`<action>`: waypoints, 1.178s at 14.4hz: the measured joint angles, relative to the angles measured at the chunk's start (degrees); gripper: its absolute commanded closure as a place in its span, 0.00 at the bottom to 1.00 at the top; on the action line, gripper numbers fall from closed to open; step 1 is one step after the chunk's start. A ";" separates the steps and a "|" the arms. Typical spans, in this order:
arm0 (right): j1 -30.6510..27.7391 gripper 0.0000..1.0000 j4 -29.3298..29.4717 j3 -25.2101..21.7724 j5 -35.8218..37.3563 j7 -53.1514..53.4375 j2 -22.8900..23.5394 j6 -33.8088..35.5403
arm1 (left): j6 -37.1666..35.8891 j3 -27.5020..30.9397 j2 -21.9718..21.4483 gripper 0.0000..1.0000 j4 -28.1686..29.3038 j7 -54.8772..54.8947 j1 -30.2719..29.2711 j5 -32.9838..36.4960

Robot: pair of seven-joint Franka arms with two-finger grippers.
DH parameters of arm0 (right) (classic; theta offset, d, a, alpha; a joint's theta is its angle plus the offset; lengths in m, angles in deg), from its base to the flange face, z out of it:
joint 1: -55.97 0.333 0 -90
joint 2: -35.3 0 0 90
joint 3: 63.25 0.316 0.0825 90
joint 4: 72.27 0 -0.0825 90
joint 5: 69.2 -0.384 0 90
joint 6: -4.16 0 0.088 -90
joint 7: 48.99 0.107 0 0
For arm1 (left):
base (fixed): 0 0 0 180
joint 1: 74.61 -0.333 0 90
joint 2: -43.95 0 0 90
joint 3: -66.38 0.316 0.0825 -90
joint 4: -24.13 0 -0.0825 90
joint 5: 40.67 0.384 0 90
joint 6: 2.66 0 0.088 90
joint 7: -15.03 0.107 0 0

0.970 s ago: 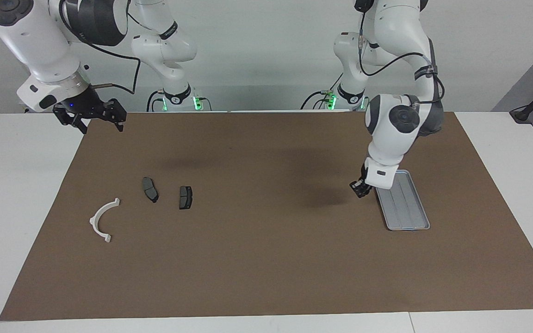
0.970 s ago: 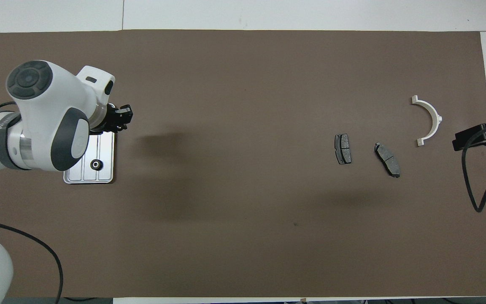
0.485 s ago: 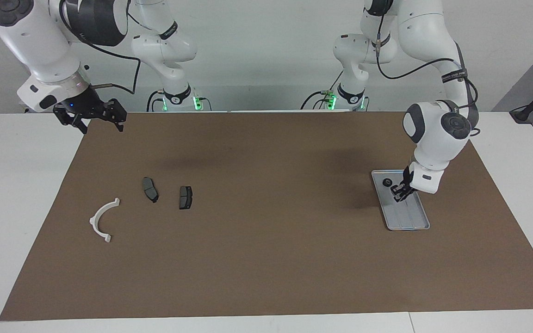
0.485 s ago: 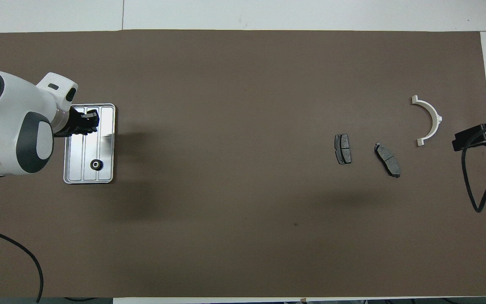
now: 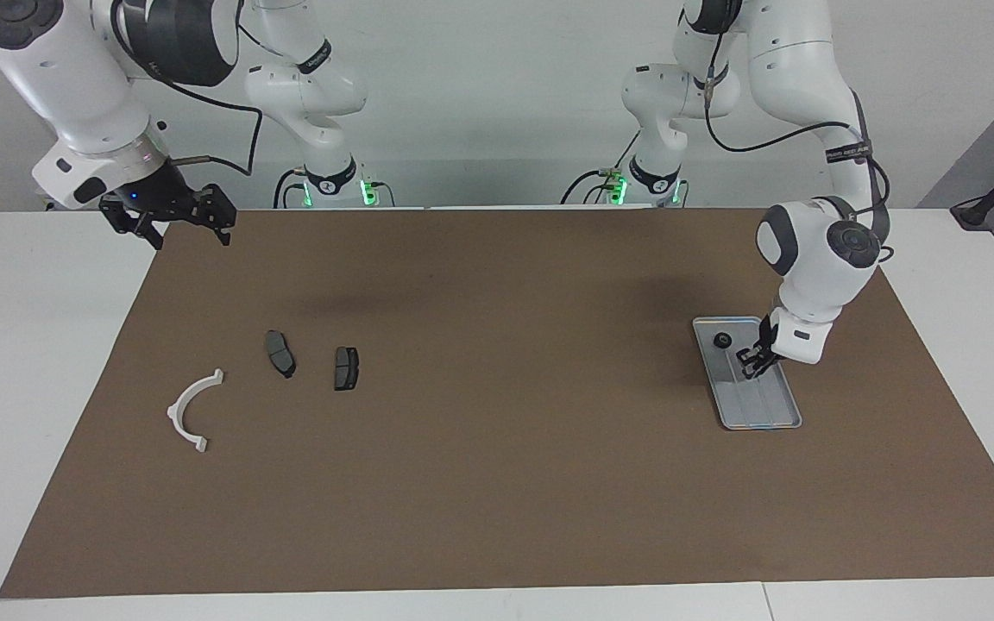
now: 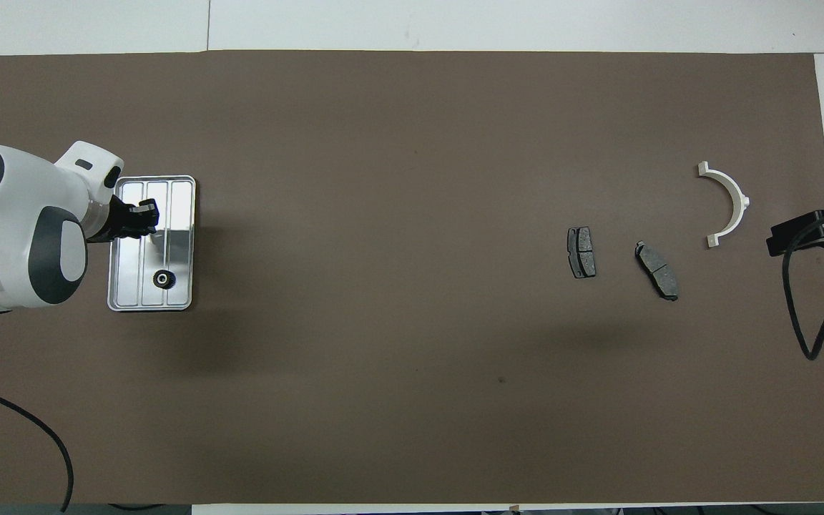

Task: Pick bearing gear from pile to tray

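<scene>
The silver tray (image 5: 764, 405) lies at the left arm's end of the brown mat, and also shows in the overhead view (image 6: 176, 207). A small black bearing gear (image 5: 721, 340) lies in the tray at its end nearer to the robots, seen from above too (image 6: 162, 279). My left gripper (image 5: 751, 364) hangs low over the tray's middle (image 6: 141, 218). The pile is at the right arm's end: a white half-ring bracket (image 5: 193, 410) and two dark plates (image 5: 280, 353) (image 5: 346, 367). My right gripper (image 5: 171, 222) waits, open, above that end of the mat.
The brown mat (image 5: 497, 483) covers most of the white table. A black cable (image 6: 812, 315) hangs from the right arm over the mat's edge, beside the bracket (image 6: 730, 204).
My left gripper has moved from beside the tray to over its middle. The gear, bracket, plates and the right arm have not moved.
</scene>
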 measured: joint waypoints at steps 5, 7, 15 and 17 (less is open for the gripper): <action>0.00 0.00 -0.02 0.00 0.00 0.00 -0.01 0.00 | 3.36 -0.04 0.69 0.54 2.10 1.37 -0.31 -0.02; 0.00 0.00 -0.03 -0.01 0.00 0.00 -0.02 0.00 | 3.41 -0.04 0.69 0.00 2.13 1.57 -0.31 -0.02; -0.02 0.00 -0.07 -0.07 0.00 0.00 -0.07 0.00 | -2.64 0.07 -1.19 0.00 -1.88 1.82 -0.37 -0.03; -0.02 0.00 -0.09 -0.07 0.00 0.00 -0.09 0.00 | -11.80 0.16 -4.30 0.00 -5.93 1.82 -0.40 -0.03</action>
